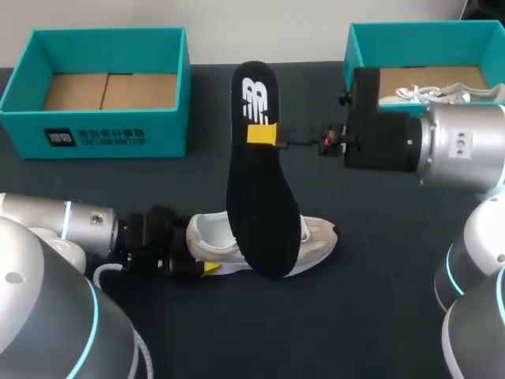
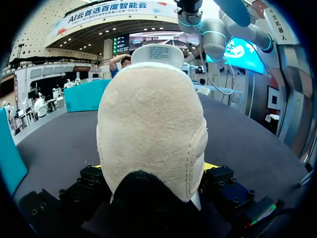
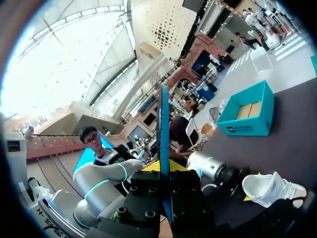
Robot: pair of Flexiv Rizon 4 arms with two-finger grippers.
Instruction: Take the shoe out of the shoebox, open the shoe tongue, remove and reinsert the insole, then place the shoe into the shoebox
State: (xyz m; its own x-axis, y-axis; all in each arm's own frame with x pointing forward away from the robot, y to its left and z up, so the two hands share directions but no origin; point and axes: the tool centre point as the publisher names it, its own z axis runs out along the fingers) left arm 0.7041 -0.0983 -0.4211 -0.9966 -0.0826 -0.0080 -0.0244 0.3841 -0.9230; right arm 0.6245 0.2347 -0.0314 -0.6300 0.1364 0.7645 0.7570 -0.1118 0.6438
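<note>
— Starting from the far left?

— Finding an open teal shoebox (image 1: pixel 95 118) at the far left corner of the table (image 1: pixel 371 324), with bare cardboard at its bottom.

— And nearer, on that same side?

— Seeing the left gripper (image 1: pixel 207 267) low over the table, clamped on the heel of a beige-and-white shoe (image 1: pixel 319 237), one yellow tip peeping out beneath the heel. From the left wrist, looking straight onto the padded heel, pressed from both sides by the fingers, a sliver of yellow at each flank.

— Lying how, and where?

— Resting on its sole near the table's middle, toe pointing right, away from the left gripper, outside both boxes.

— Moving on to the middle?

— Meeting a black insole (image 1: pixel 256 174), held up above the shoe, broad end over the shoe's opening, narrow end with its white logo towards the far edge. Cannot tell whether touching the shoe. Pinched near the narrow end by the right gripper (image 1: pixel 264 134), reaching in from the right, fingers almost together with only the thin insole between. From the right wrist, viewing that insole (image 3: pixel 162 129) edge-on as a thin line between the fingers, the shoe (image 3: pixel 270 187) on the table beyond and off to one side.

— Ending at the far right?

— Reaching a second teal shoebox (image 1: pixel 418 30) at the far right corner, partly hidden behind the right arm, holding a pale second shoe (image 1: pixel 434 93).
</note>
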